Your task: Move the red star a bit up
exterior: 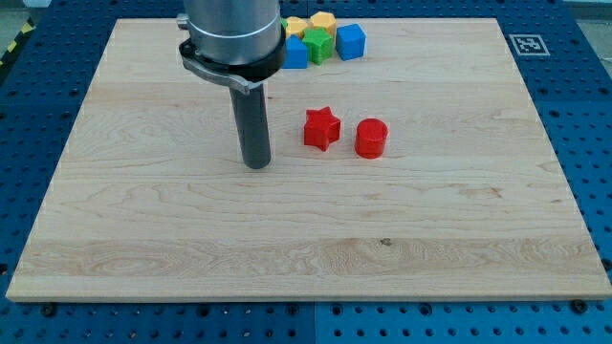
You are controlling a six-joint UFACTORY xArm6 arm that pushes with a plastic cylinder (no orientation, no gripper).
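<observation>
Red star (pixel 322 128) sits mid-tabletop (pixel 143 239), red cylinder (pixel 370 139) just at its 3 o'clock, my tip (pixel 256 165) at its 8 o'clock w/ no pincer to report; off-centre push from below could spin it sideways into cylinder.

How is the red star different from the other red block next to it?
The red star has points; the red cylinder is round. The red star sits nearer my tip, which is to its left; the red cylinder sits further right. Both are red, and neither touches my tip.
</observation>
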